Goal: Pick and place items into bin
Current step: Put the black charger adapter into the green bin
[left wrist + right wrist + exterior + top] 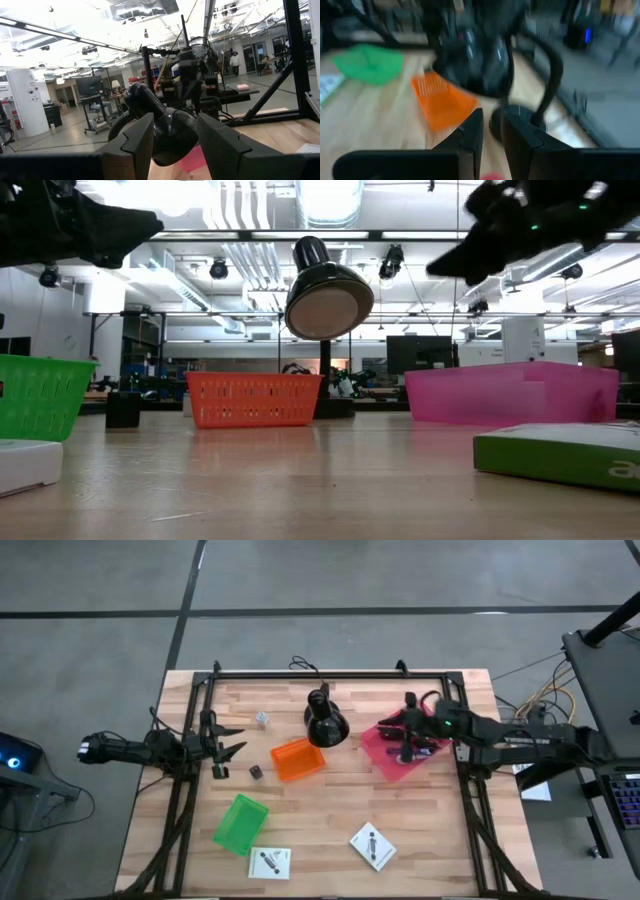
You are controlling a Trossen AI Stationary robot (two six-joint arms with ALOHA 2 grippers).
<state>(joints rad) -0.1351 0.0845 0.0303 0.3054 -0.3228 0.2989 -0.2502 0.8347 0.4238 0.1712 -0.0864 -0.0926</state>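
Right gripper (412, 726) sits over the pink plastic bin (392, 762) at the table's right side; fingers drawn narrow, only a thin slit between them in the right wrist view (490, 135), nothing seen held. Dark tangled cables (420, 740) lie inside the pink bin under it.

Left gripper (232, 740) hangs at the table's left edge, fingers partly open and empty; its wrist view (172, 142) looks between them at the black gooseneck desk lamp (160, 120).

Lamp (324, 718) stands mid-table toward the back, between the 2 arms. Orange mesh basket (298, 759) just in front of the lamp. Green mesh basket (240, 823) nearer the front left.

Loose items on the wooden tabletop (330, 815): tiny dark cube (256, 771) beside the orange basket; small silvery bit (262, 719) near the back left; 2 small boxes with white printed tops, 1 (269, 862) touching the green basket's front, 1 (373, 846) front centre-right.
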